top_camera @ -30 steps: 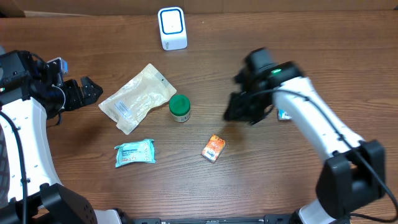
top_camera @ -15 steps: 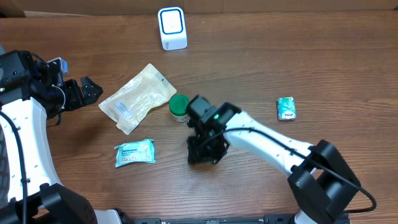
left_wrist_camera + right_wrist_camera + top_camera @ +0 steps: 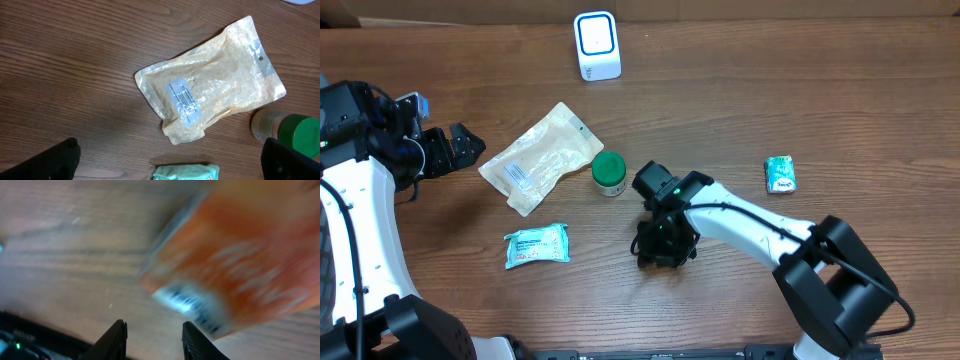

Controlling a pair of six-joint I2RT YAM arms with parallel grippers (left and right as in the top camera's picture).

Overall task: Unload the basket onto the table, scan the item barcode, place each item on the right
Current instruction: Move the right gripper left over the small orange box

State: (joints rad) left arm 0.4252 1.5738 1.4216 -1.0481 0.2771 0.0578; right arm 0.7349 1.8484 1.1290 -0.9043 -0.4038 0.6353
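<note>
The right pincer [image 3: 153, 326] had swung across to the orange packet [image 3: 240, 265], fingers partly spread, nothing pinched yet, so grabbing looked next.

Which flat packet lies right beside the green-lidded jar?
The large beige pouch: the jar sits by its corner, while the teal wipes pack and small teal packet lie apart.

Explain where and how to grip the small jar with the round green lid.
Likely from straight above, closing across the round green lid of the small jar. It stands upright, so the lid faces up and its rim offers opposite sides at any angle. The crinkly tan plastic pouch lies close beside it, so keep the grip clear of that side.
</note>
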